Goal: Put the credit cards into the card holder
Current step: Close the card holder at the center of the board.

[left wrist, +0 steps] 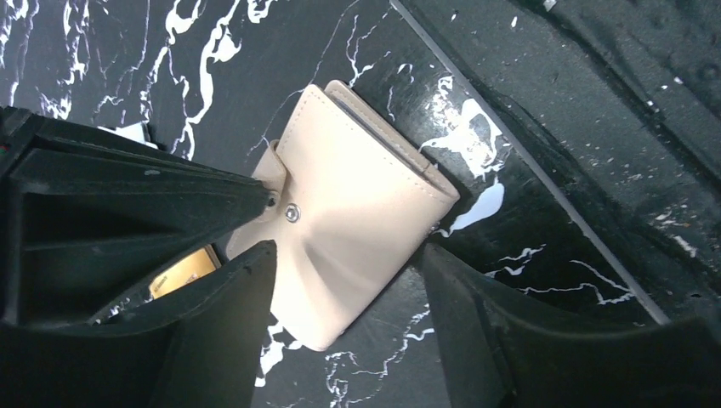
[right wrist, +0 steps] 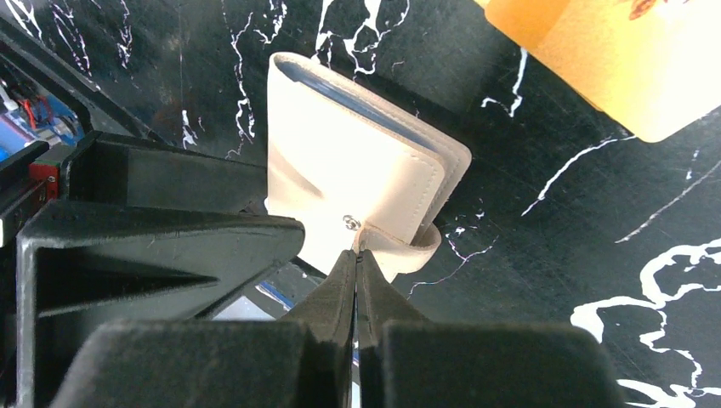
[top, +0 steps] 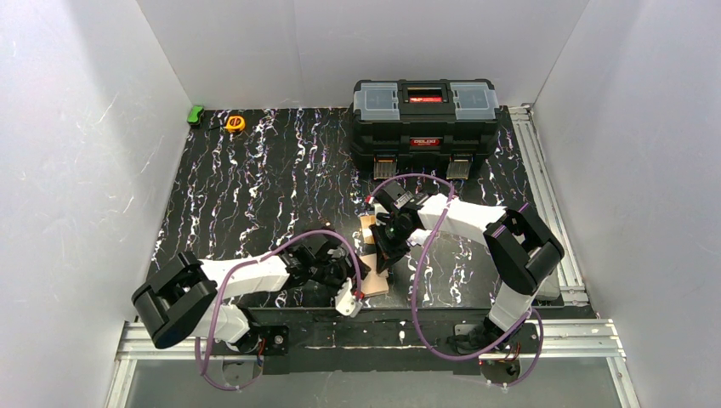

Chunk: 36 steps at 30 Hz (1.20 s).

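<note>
The cream card holder (left wrist: 366, 195) lies folded near the table's front edge, and also shows in the top view (top: 375, 285) and the right wrist view (right wrist: 340, 170). My right gripper (right wrist: 357, 255) is shut on its snap tab (right wrist: 408, 246), which curls up from the cover. My left gripper (left wrist: 344, 251) is open, with one finger on each side of the holder's lower half. The orange card (right wrist: 612, 59) lies flat just beyond the holder, and appears in the top view (top: 367, 228) and as a sliver in the left wrist view (left wrist: 183, 272). I cannot make out the black card.
A big black toolbox (top: 425, 127) stands at the back of the table. A yellow tape measure (top: 235, 123) and a small green object (top: 195, 114) sit at the back left. The table's front edge and metal rail (left wrist: 544, 187) run close beside the holder.
</note>
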{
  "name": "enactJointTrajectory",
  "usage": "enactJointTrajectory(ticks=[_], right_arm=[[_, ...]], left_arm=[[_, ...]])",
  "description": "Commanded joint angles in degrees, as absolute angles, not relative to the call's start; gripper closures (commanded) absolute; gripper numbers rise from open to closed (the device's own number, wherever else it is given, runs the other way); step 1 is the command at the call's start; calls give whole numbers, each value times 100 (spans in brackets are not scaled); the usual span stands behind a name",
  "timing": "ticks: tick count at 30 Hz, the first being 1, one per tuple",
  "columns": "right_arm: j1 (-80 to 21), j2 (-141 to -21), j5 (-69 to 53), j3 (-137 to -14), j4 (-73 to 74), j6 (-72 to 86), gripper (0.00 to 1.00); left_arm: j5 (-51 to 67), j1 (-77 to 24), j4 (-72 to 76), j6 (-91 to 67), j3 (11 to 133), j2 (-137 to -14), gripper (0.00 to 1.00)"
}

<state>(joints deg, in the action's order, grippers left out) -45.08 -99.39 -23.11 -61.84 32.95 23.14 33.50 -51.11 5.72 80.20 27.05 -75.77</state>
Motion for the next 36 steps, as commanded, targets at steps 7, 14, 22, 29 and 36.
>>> enactJointTrajectory(ticks=[7, 14, 22, 29, 36], right_arm=[[-4527, -10022, -2610, -6462, 3336, 2105, 99], [-4529, -10105, -2609, -6556, 3372, 2092, 99], [-4526, -10250, -2611, -6624, 3462, 2045, 99], [-4537, -10316, -2531, -6653, 3552, 1985, 99], [-4597, -10417, -2537, -6772, 3612, 1973, 99]], left_arm=[[3381, -5080, -866, 9140, 3012, -7877, 40], [3409, -5075, -684, 9098, 2924, -7849, 64], [3349, -5074, -1073, 9406, 3075, -7913, 55], [3331, -5072, -1221, 9493, 3144, -7977, 64], [3305, -5076, -1099, 9470, 3105, -7999, 73]])
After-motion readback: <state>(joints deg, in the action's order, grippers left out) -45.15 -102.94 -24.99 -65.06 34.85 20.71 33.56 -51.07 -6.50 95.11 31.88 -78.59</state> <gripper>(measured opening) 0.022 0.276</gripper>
